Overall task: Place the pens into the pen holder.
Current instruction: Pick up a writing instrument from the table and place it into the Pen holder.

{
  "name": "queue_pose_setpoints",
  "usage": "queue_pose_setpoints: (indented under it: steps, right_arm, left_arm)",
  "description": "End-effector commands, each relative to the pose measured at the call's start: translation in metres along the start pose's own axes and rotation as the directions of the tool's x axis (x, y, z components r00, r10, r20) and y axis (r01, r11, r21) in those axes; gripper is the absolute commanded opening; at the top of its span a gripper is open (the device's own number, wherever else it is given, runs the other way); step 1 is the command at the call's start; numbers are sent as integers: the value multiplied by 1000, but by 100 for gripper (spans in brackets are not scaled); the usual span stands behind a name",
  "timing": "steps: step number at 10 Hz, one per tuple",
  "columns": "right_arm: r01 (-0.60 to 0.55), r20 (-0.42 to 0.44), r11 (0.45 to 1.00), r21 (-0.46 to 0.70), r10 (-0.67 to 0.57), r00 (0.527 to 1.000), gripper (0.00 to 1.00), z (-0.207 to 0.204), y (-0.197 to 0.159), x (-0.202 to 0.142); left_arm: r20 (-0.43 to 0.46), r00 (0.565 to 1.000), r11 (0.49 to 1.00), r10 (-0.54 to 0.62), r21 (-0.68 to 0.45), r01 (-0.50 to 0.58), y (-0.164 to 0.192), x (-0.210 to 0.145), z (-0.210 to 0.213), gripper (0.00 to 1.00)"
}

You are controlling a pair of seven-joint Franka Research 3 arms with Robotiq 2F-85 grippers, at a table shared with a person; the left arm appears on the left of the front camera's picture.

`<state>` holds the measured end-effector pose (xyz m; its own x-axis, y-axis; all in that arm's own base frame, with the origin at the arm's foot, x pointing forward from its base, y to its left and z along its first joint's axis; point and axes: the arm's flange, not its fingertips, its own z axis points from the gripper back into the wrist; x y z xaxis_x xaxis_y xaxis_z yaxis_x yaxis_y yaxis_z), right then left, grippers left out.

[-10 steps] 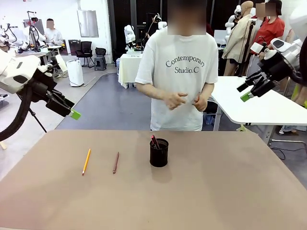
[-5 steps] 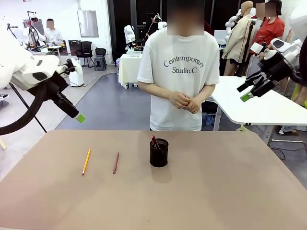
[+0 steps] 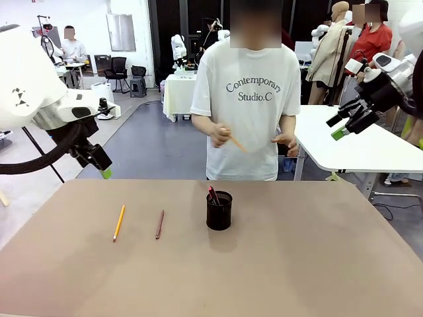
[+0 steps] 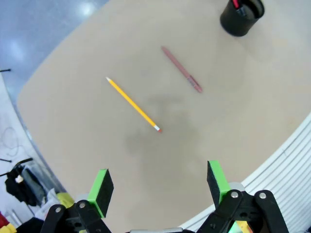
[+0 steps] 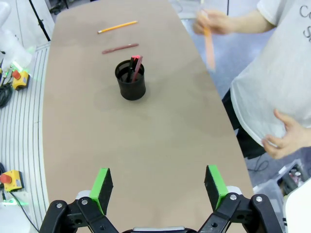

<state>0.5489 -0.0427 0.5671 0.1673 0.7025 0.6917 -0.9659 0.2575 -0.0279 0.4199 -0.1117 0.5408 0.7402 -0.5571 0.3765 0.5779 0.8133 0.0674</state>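
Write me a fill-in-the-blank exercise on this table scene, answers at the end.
A black pen and ____ pinkish-red pen stand in the pen holder.
The reddish-brown pen lies between the pen holder and the ____ pen.
The left tool is raised above the table with jaws ____.
Missing words: one; yellow; open.

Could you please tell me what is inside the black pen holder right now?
A pinkish-red pen and a black pen lean inside the pen holder, their tops poking above the rim. The holder's dark wall hides the pens' lower ends and the bottom, so anything small down there cannot be told.
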Motion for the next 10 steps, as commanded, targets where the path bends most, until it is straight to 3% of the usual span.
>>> queue_pose_setpoints:
  steps: [1, 10]
  right_arm:
    - [-2, -8, 1000, 3, 2, 1000, 100, 2, 1, 1]
    - [-2, -8, 1000, 3, 2, 1000, 100, 2, 1, 1]
  left_arm:
    - [3, 1000, 1000, 1, 16, -1, 3, -2, 1, 100]
    - [0, 1000, 1000, -2, 1, 2, 1, 0, 0, 100]
